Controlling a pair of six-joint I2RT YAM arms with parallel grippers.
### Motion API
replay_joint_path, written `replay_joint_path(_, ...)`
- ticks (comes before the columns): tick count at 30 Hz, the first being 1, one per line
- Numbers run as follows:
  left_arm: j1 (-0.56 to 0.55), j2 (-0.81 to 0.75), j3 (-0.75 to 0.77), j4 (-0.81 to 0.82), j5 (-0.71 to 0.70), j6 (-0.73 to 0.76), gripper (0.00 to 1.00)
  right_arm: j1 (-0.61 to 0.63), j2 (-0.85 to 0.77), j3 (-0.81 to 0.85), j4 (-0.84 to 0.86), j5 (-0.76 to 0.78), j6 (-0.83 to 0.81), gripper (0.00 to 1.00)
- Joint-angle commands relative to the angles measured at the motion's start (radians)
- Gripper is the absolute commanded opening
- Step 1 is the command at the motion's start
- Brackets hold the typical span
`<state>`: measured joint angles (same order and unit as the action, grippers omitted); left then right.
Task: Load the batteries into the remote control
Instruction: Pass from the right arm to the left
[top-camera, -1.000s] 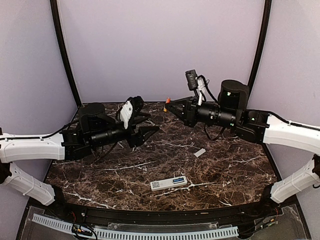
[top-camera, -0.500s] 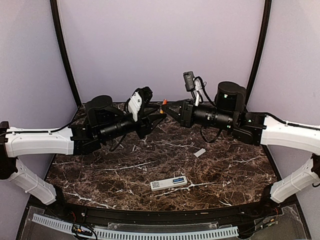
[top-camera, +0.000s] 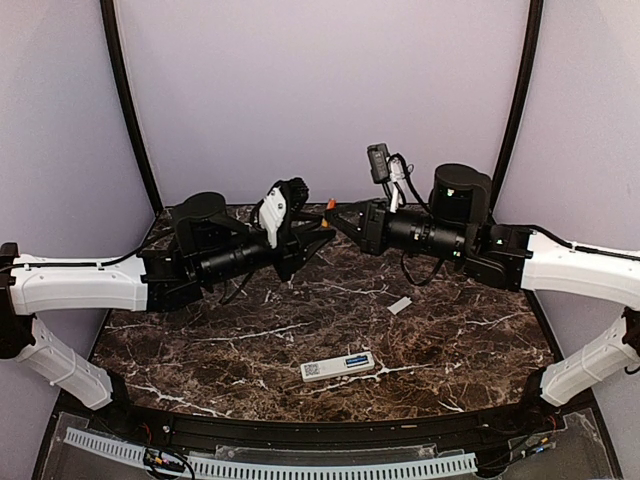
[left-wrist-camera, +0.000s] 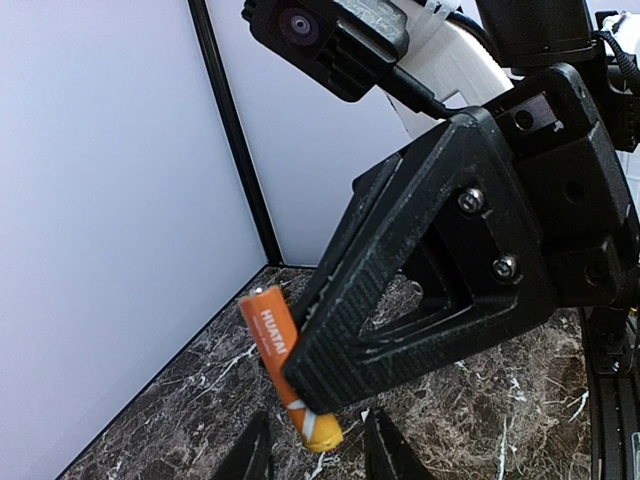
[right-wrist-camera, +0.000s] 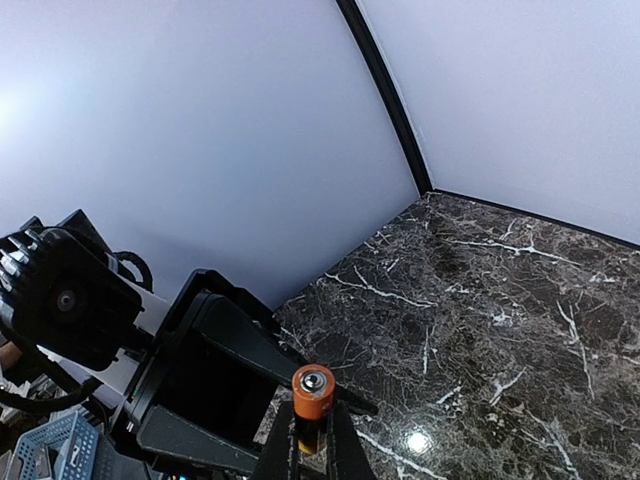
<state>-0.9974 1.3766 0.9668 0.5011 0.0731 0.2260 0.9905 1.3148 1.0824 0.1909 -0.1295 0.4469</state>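
My right gripper (top-camera: 336, 212) is shut on the orange battery (top-camera: 331, 204) and holds it in the air over the back of the table. In the right wrist view the battery (right-wrist-camera: 312, 391) stands on end between my fingers (right-wrist-camera: 276, 452). My left gripper (top-camera: 316, 228) is open and close in front of it. In the left wrist view its fingertips (left-wrist-camera: 252, 452) flank the lower end of the battery (left-wrist-camera: 283, 362), without touching. The white remote control (top-camera: 337, 367) lies sticker side up near the table's front. The blue battery is in the remote control.
A small pale-grey cover (top-camera: 400, 305) lies on the dark marble table (top-camera: 200, 340) right of centre. Purple walls close in the back and sides. The right arm's camera and cables (left-wrist-camera: 330, 35) sit above the gripper in the left wrist view.
My left arm has risen and swung right until its open gripper meets the right gripper. The right gripper has shifted slightly left with the orange battery. The remote and cover have not moved.
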Motion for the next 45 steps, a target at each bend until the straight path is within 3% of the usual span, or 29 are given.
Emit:
replay_joint_path(1, -0.006, 0.004, 0.033, 0.024, 0.027, 0.007, 0.31, 0.012, 0.007, -0.005, 0.007, 0.022, -0.016, 0.00)
replay_joint_path(5, -0.006, 0.004, 0.035, 0.025, 0.023, 0.003, 0.30, 0.012, 0.011, -0.002, -0.001, 0.019, -0.020, 0.00)
replay_joint_path(11, -0.007, 0.002, 0.034, 0.029, 0.009, -0.002, 0.20, 0.016, 0.015, -0.003, -0.019, 0.012, -0.027, 0.00)
replay_joint_path(19, -0.007, 0.004, 0.030, 0.022, 0.010, -0.002, 0.00, 0.019, 0.017, -0.003, -0.016, -0.006, -0.041, 0.00)
replay_joint_path(26, -0.007, -0.004, 0.010, 0.035, 0.002, -0.006, 0.00, 0.019, 0.007, -0.001, -0.012, -0.019, -0.064, 0.00)
replay_joint_path(36, -0.007, -0.025, -0.059, 0.068, -0.043, -0.044, 0.00, 0.011, -0.094, -0.063, 0.008, -0.026, -0.158, 0.46)
replay_joint_path(45, -0.007, -0.027, -0.106, 0.092, -0.018, -0.065, 0.00, -0.058, -0.132, -0.103, -0.033, -0.166, -0.182, 0.70)
